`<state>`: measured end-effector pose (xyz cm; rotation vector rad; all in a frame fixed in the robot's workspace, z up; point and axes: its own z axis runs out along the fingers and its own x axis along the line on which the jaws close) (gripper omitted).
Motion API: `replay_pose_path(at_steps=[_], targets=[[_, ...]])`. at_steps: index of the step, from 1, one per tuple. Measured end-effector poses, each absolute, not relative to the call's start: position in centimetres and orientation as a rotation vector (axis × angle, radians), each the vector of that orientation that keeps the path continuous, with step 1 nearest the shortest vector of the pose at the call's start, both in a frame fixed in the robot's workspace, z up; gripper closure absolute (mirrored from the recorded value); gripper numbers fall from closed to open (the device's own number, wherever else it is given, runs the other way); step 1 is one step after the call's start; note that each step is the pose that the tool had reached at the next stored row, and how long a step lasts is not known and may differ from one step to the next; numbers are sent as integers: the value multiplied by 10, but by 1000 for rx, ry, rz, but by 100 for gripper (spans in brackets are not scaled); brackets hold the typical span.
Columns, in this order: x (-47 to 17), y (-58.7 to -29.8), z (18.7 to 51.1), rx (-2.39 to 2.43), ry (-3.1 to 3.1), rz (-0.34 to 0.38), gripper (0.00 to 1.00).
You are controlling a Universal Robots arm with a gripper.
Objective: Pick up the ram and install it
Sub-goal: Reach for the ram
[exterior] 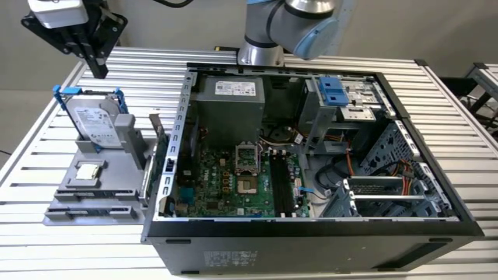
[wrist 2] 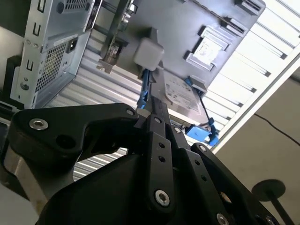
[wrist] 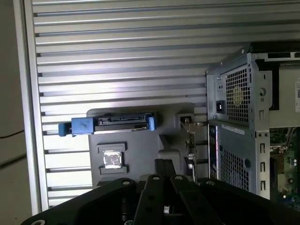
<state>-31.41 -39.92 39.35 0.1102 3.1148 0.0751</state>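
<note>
The claw [exterior: 100,71] hung in the air with its two dark fingers pressed together and nothing between them. It was above the desk [exterior: 46,245], close to the desk's back corner at the exterior view's left. In both wrist views the closed fingers pointed down toward the parts below, as the claw [wrist: 164,164] in the first wrist view and the claw [wrist 2: 152,105] in the second wrist view.

Nearest beneath it stood one hard drive [exterior: 97,123] in its blue bracket [exterior: 69,91], upright in one grey holder [exterior: 101,201] near the desk's edge at the exterior view's left. One small square processor chip [exterior: 88,171] lay flat in the same holder, in front of the drive.

The two rams [exterior: 161,146] stood on edge in the two slots at the holder's front, well apart from the claw. The first wrist view showed an expansion card as a thin strip between holder and case.

The one case lay open on the desk, its motherboard [exterior: 225,189] facing up. The arm [exterior: 292,23] rose behind the case at the desk's back edge.
</note>
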Motion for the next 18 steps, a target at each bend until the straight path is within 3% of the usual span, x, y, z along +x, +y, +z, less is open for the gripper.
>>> replay_pose_path(at_steps=[18], targets=[[-347, -399, 393, 109, 3115, 75, 100]])
